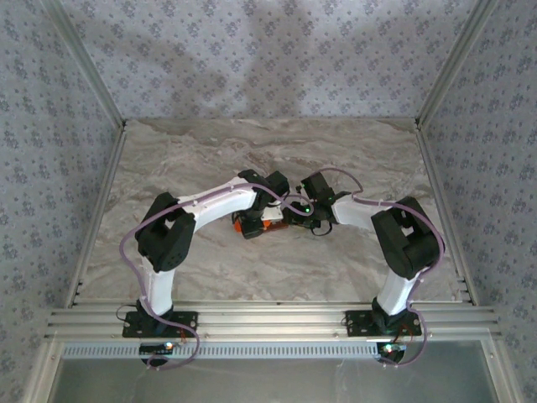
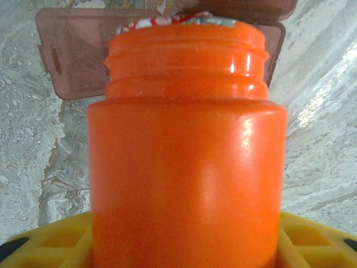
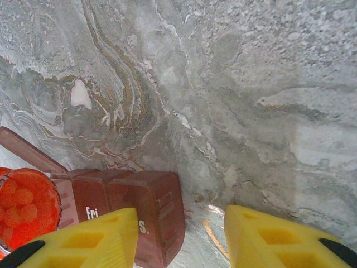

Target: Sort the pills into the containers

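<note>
Orange bottle (image 2: 187, 167) in left gripper (image 2: 184, 251)

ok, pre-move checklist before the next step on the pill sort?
1. Cap off the orange bottle: ok, threads bare.
2. left gripper holding the bottle: ok, a finger on each side.
3. pills in the bottle: ok, seen at its mouth.
4. lids on the containers open: ok for those behind the bottle; Fri cell cannot tell.
5. right gripper free: ok, open, beside the containers.
6. Bottle mouth lined up over a cell: cannot tell.
</note>
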